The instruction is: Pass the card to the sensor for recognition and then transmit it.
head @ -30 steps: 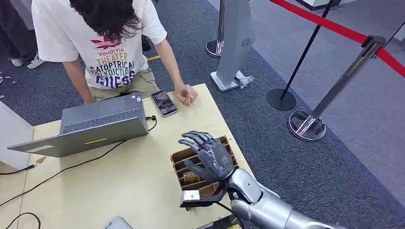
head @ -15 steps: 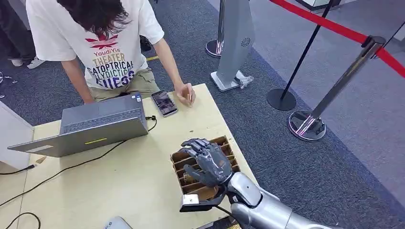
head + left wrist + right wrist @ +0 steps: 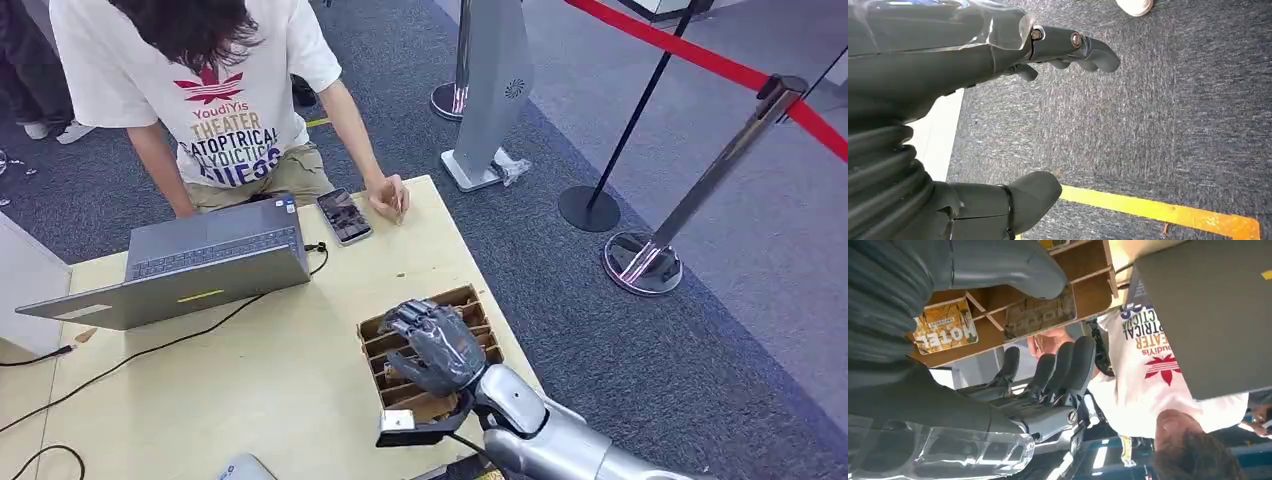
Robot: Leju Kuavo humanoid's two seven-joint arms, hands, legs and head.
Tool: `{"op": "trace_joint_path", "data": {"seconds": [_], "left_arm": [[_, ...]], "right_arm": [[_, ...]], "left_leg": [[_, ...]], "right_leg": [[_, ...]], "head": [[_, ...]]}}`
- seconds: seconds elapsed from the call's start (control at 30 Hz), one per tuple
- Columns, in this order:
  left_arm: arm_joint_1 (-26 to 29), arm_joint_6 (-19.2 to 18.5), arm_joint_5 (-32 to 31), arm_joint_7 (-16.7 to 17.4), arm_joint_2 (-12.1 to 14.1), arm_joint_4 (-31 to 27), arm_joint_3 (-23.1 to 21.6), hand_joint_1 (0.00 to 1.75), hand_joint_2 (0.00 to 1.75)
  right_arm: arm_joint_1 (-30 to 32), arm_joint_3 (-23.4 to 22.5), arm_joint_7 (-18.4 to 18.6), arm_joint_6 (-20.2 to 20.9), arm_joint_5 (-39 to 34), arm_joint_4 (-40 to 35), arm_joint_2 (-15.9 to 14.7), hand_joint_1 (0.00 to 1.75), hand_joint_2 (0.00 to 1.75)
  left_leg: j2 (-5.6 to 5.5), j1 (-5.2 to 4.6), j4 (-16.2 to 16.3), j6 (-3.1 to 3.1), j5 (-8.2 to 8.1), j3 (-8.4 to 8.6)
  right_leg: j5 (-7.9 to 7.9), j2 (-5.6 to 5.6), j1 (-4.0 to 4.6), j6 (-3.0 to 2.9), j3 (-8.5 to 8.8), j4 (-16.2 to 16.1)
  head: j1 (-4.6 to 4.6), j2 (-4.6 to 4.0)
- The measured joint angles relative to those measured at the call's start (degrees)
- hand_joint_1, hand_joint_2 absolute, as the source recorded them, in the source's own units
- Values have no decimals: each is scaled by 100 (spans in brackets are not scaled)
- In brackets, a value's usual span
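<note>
My right hand (image 3: 437, 345) hovers over the slotted cardboard box (image 3: 470, 297) at the table's near right edge, fingers curled downward, holding nothing. The cards (image 3: 945, 332) printed "MOTEL" stand on edge in the box's slots, between thin dividers. I judge a card light, thin, stiff and slick-faced: pinch its exposed top edge between thumb and fingertip, then lift straight up. My left hand (image 3: 998, 55) hangs loosely spread above the carpet.
</note>
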Motion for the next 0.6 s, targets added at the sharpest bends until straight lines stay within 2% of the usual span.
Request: {"op": "trace_joint_path", "data": {"seconds": [0.23, 0.27, 0.37, 0.6], "left_arm": [[-1, 15, -48, 7, 0, 0, 7, 0, 175], [-1, 15, -52, 7, 0, 0, 7, 0, 175], [-1, 15, -74, 9, 0, 0, 9, 0, 175], [-2, 15, -114, 15, 0, 0, 9, 0, 175]], "right_arm": [[-84, -2, 20, 24, 2, 144, 11, 89, 175], [-90, -2, 20, 22, 2, 168, 11, 93, 175], [-101, -7, 20, 20, 2, 219, 11, 84, 175], [-113, -48, 20, -11, 0, 275, 11, 94, 175]], "left_leg": [[0, 0, 0, 0, 0, 1], [0, 0, 0, 0, 0, 1], [0, 0, 0, 0, 0, 1], [0, 0, 0, 0, 0, 2]], "right_leg": [[0, 0, 0, 0, 0, 0], [0, 0, 0, 0, 0, 0], [0, 0, 0, 0, 0, 0], [0, 0, 0, 0, 0, 0]], "head": [[0, 0], [-2, 0], [0, 0], [0, 0]]}}
